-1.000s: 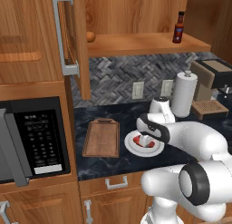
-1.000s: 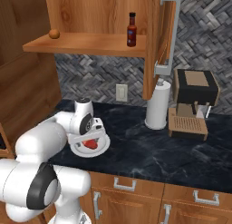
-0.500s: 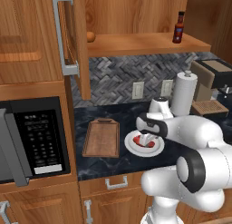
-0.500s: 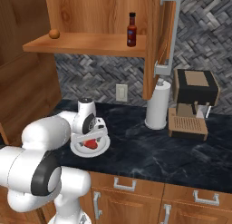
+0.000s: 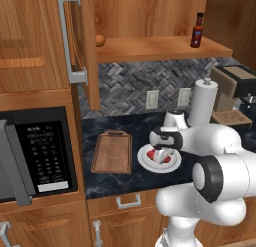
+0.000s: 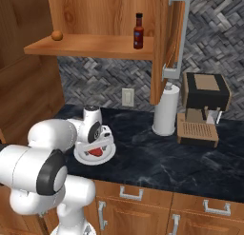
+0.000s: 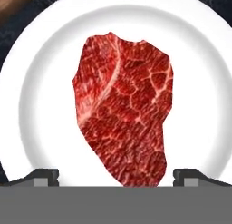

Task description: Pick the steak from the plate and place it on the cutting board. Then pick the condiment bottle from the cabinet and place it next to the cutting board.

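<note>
Just above the round plain white plate on the dark marbled tabletop, the white arm's two-finger gripper hangs pointing down at the small flat slab of raw red meat, the steak that the task wants moved first. Seen from the hand, the two dark fingers are spread wide, one on each side of the steak's narrow lower end, with nothing between them yet and the meat lying flat in the middle of the plate. The step in hand looks like the final descent for the pick. To do it well, the fingers should go straight down until their tips nearly meet the plate, keeping the steak centred in the gap, and close across its narrower width, since a thin, soft slab offers little height to grip and could slip out or drag the plate if caught off-centre. The rectangular brown wooden cutting board lies just beside the plate, toward the black microwave, so the carry is short; lift clear of the plate rim first. The slim condiment bottle with a black cap stands on the shelf of the open wooden wall cabinet, untouched.
</note>
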